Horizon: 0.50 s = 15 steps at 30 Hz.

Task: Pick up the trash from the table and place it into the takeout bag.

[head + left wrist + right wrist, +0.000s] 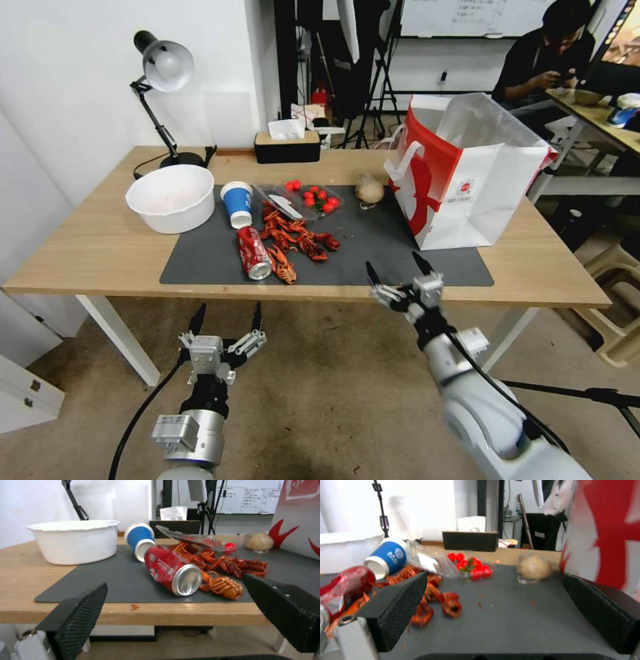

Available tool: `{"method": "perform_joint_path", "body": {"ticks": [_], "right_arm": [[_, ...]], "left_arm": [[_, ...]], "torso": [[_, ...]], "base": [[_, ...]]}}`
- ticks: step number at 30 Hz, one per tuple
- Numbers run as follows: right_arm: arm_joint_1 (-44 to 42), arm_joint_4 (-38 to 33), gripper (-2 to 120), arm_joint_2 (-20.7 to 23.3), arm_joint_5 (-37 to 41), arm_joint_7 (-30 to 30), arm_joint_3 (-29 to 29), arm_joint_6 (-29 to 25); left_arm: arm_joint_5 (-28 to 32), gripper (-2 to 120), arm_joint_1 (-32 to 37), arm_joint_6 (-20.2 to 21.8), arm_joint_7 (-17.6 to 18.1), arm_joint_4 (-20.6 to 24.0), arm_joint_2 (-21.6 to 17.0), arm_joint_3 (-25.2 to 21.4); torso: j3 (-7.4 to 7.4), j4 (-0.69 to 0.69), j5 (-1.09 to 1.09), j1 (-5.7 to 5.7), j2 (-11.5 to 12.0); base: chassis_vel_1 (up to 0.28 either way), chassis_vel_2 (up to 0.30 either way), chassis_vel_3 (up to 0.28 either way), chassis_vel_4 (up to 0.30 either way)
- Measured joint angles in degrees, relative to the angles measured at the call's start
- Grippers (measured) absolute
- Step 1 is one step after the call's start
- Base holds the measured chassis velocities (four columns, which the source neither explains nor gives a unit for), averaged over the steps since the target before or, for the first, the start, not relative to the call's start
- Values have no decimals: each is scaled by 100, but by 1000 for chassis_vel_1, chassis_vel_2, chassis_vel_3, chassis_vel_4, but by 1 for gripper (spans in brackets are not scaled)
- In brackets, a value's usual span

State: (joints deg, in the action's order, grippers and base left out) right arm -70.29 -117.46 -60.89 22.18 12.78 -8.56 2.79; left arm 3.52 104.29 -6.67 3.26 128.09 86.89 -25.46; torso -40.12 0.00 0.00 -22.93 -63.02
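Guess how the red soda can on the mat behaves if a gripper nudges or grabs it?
The red soda can lies on its side on the dark mat, so a sideways nudge would probably roll it. Crayfish shells touch one flank and may block rolling that way. Its smooth metal likely slips and dents; probably light if empty.

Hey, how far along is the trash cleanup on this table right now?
Nothing looks bagged yet. The red soda can lies on its side on the dark mat, the blue paper cup sits beside the white bowl, and crayfish shells are scattered to their right. The takeout bag stands open on the table. Both end effectors are open and empty: the left below the table edge, the right at the mat's front edge.
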Motion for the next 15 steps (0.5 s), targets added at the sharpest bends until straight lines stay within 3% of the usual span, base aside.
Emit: {"method": "perform_joint_path", "body": {"ticks": [7, 15], "right_arm": [[892, 268, 100, -85, 325, 408, 460, 499], [1769, 445, 100, -259, 1021, 1367, 979, 1250]], "left_arm": [[36, 100, 17, -5, 6, 26, -20, -38], [36, 100, 54, -20, 12, 23, -59, -56]], "torso": [[0, 0, 0, 0, 0], [0, 0, 0, 0, 0]], "base": [[0, 0, 0, 0], [0, 0, 0, 0]]}}
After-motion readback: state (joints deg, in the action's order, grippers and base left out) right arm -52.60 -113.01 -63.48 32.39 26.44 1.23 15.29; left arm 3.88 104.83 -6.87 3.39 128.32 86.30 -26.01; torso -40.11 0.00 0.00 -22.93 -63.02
